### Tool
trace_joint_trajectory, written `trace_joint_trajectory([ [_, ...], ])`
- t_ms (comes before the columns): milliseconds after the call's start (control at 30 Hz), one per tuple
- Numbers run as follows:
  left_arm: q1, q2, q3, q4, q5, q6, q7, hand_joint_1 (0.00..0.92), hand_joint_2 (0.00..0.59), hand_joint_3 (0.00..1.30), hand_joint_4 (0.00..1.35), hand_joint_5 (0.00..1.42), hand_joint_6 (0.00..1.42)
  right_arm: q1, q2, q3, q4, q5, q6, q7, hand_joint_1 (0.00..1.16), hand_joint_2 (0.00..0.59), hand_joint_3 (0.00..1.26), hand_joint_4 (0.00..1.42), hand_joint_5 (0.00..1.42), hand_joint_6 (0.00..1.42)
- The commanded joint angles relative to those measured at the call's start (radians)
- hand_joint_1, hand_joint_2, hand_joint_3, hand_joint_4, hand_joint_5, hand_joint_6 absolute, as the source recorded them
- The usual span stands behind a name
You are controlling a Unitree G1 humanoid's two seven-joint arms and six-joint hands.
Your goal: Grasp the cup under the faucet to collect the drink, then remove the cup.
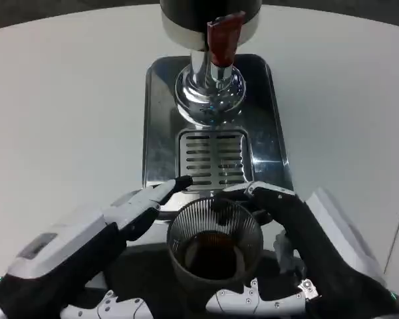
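Now the cup (215, 242) sits between left hand (130, 216) and right hand (296, 226).

a white worktop (66, 106) spreads across the scene, rounded along its far edge. on it, in the middle, sits a shiny metal drip tray (265, 143), running from the far part of the worktop toward the near side. a slotted grate (213, 159) is set into the tray's near half, and a chrome dispenser base (209, 90) stands on its far half. the cup (215, 247) near the tray's near edge is held clear of the worktop.
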Motion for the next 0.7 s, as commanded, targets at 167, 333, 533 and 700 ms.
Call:
trace_joint_trajectory([
  [167, 0.012, 0.002, 0.004, -0.002, -0.004, -0.002, 0.005, 0.000, 0.018, 0.00, 0.00, 0.00, 0.00, 0.009, 0.009, 0.005, -0.037, 0.009, -0.038, -0.006, 1.16, 0.073, 0.93, 1.02, 1.12, 1.42],
  [333, 0.017, 0.003, 0.009, -0.003, -0.007, -0.008, 0.004, 0.000, 0.018, 0.00, 0.00, 0.00, 0.00, 0.019, 0.009, 0.010, -0.043, 0.004, -0.040, -0.007, 1.16, 0.073, 0.93, 1.02, 1.12, 1.42],
  [533, 0.025, 0.004, 0.013, -0.006, -0.010, -0.013, 0.003, 0.000, 0.018, 0.00, 0.00, 0.00, 0.00, 0.031, 0.009, 0.014, -0.051, -0.002, -0.043, -0.007, 1.16, 0.073, 0.93, 1.02, 1.12, 1.42],
  [700, 0.034, 0.003, 0.018, -0.009, -0.012, -0.014, 0.004, 0.000, 0.018, 0.00, 0.00, 0.00, 0.00, 0.041, 0.007, 0.017, -0.058, -0.004, -0.045, -0.005, 1.16, 0.073, 0.93, 1.02, 1.12, 1.42],
])
